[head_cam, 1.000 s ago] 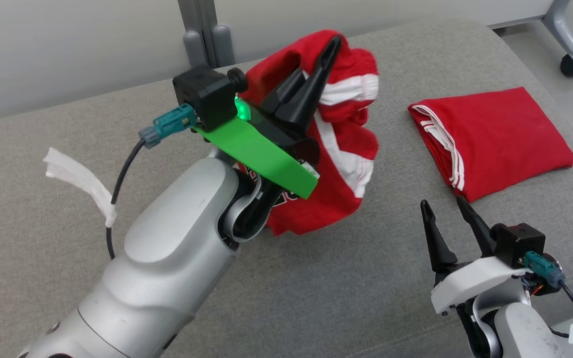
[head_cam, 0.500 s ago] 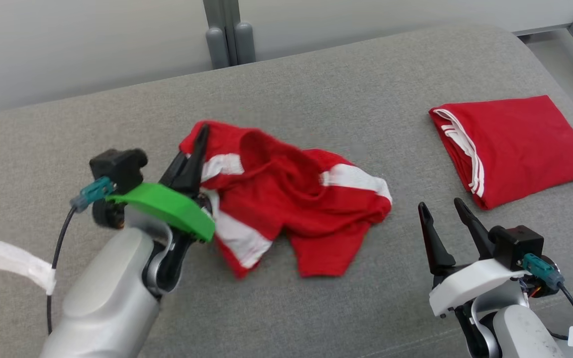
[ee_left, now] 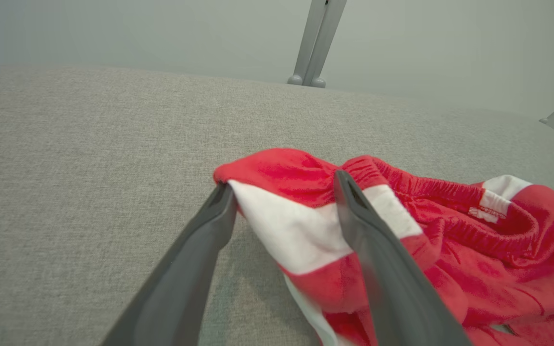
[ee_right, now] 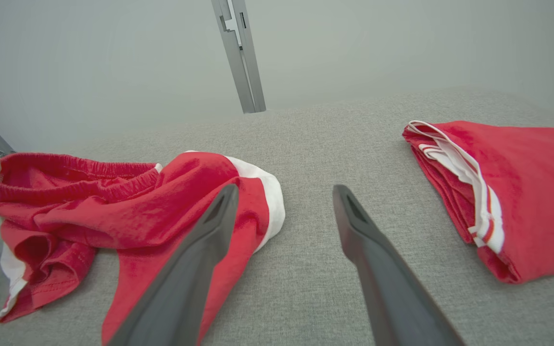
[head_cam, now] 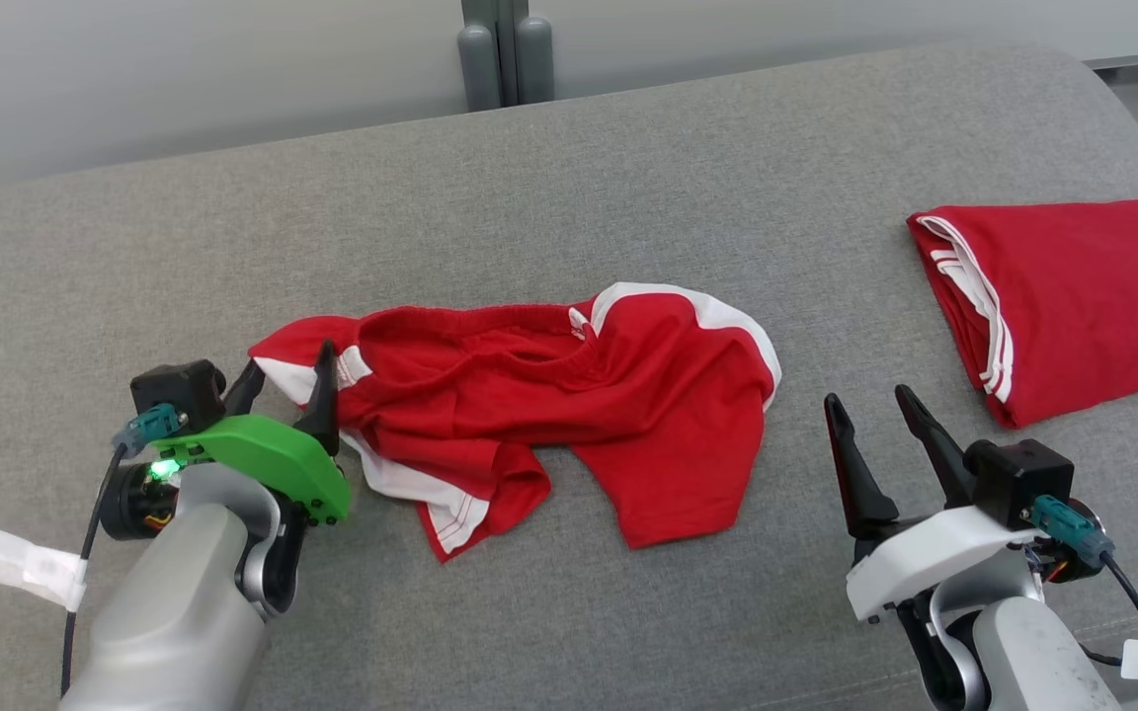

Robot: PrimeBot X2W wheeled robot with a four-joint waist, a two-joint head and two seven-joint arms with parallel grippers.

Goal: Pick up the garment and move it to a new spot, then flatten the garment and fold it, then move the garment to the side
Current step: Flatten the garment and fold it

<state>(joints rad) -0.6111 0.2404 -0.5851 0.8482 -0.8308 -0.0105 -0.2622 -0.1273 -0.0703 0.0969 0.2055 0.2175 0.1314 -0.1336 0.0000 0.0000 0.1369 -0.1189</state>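
Worktop (head_cam: 628, 148) of grey fabric, seen from above. Left gripper (head_cam: 290, 357) sits low over it, jaws spread and released, straddling one white-striped corner of the garment (head_cam: 569, 395). The garment, red shorts with white side stripes, lies crumpled, stretching away to that gripper's right. Right gripper (head_cam: 867, 395) hovers just beyond the garment's far edge, jaws apart and empty. Ahead and to its right lies a folded red cloth (head_cam: 1073, 296).
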